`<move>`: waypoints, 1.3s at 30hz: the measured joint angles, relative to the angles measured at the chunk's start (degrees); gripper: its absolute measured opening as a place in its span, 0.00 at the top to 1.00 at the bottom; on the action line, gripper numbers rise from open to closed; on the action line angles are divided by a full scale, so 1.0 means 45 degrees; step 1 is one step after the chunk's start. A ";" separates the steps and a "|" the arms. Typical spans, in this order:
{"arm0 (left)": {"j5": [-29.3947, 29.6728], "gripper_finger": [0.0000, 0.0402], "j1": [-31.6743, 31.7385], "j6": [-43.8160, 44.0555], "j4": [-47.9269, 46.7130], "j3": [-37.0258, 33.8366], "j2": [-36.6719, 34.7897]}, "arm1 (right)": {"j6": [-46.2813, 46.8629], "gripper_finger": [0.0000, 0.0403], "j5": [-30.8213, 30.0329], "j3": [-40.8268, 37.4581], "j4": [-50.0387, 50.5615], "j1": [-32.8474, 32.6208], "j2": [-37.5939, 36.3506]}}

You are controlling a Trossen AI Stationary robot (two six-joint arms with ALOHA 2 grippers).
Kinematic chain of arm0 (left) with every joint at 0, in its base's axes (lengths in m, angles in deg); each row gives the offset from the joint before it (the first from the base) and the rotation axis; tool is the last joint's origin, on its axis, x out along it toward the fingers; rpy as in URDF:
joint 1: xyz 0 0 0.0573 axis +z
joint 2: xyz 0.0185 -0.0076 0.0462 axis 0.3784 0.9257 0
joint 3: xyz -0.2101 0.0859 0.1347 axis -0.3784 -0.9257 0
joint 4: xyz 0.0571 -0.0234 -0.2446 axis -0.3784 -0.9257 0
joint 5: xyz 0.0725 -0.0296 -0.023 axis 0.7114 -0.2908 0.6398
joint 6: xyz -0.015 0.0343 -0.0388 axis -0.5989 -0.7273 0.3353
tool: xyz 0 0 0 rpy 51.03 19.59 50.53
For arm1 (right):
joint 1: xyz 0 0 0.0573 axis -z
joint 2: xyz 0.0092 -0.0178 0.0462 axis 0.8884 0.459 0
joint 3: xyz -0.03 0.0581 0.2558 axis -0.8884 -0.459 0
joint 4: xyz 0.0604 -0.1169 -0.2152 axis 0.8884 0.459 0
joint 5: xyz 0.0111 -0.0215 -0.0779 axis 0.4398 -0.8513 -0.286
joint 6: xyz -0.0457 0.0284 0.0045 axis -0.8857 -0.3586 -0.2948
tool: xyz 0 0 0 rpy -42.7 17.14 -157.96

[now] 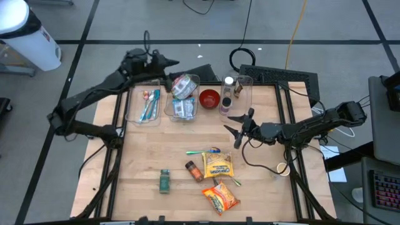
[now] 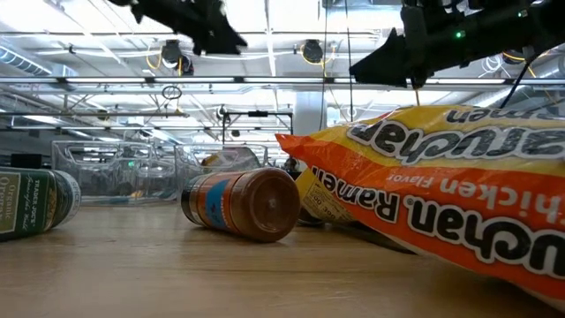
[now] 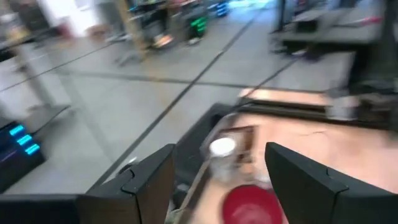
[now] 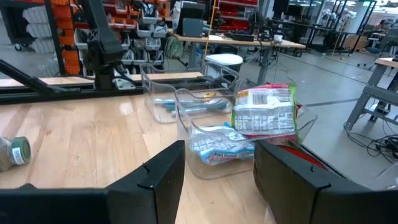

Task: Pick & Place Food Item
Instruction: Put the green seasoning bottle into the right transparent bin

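Wooden table (image 1: 262, 187): food items sit in two groups. At the back edge, three clear bins: the middle bin (image 1: 182, 100) holds packets, with one packet (image 1: 182, 85) resting on its rim, half in; the bin beside it (image 1: 142, 105) holds utensils. A red bowl (image 1: 209, 99) stands next to them.

Toward the front, unsorted: two ramen packets (image 1: 220, 197), (image 1: 217, 166), a spice jar (image 1: 193, 170), a green jar (image 1: 164, 180) and a toothbrush-like item (image 1: 203, 151). Judgement: task partly done; several items remain.

Left gripper (image 1: 167, 62) hangs high behind the bins, fingers spread, holding nothing. Right gripper (image 1: 236, 123) hovers mid-table, jaws apart and empty, just in front of the bowl.

Clearance: open board lies between the right gripper and the front group. The bins and bowl crowd the back edge, so room there is tight.
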 joint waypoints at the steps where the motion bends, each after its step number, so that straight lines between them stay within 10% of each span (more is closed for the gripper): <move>1: -0.0406 0.36 0.0000 -0.0065 -0.0223 0.0000 -0.0261 | 0.0002 0.54 0.0000 0.0000 -0.0060 0.0000 0.0116; 12: -0.1931 0.36 0.0010 -0.0063 -0.0064 -0.2742 -0.2694 | -0.0081 0.54 0.0000 0.0000 -0.2509 0.0526 0.2198; 26: -0.4785 0.36 -0.0049 0.2579 1.0580 -1.0357 -0.5282 | -0.0086 0.54 0.0034 0.0000 -0.5556 0.1186 0.4390; 39: -0.4877 0.36 -0.0513 0.4541 1.2077 -1.0744 -0.5252 | 0.1200 0.54 0.0644 0.0000 -0.5549 0.1224 0.4634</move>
